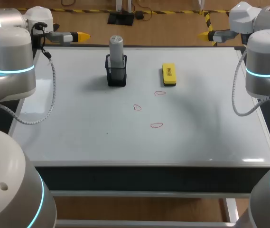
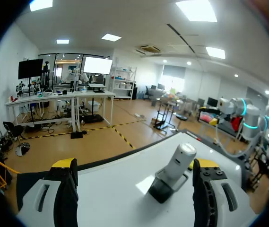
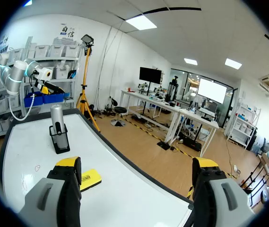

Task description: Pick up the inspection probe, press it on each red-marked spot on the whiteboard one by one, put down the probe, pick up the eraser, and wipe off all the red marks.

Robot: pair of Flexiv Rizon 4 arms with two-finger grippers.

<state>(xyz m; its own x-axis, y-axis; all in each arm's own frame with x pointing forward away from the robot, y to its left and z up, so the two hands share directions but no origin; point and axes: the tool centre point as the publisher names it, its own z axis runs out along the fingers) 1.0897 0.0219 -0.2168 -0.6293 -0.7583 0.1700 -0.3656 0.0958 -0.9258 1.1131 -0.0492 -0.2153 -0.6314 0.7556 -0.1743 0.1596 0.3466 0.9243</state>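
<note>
The probe [image 1: 116,47] stands upright in a holder [image 1: 116,76] at eleven o'clock from the red marks [image 1: 137,107]. It looks stiff, light and smooth, so we would pinch its grey shaft above the holder. Our left gripper [image 2: 134,165] and right gripper [image 3: 136,163] gape empty.

The left arm [image 1: 11,61] enters beside the left edge of the bench [image 1: 125,142], with its wrist raised near the bench's far left corner. The left tool [image 1: 80,35] lies level and points inward along the far edge of the bench. Its yellow-tipped fingers [image 2: 64,163] stand wide apart and hold nothing. The right arm [image 1: 266,66] mirrors this beside the right edge of the bench. The right tool [image 1: 205,34] is raised near the far right corner, level and pointing inward, fingers likewise spread wide and gripping nothing.
</note>
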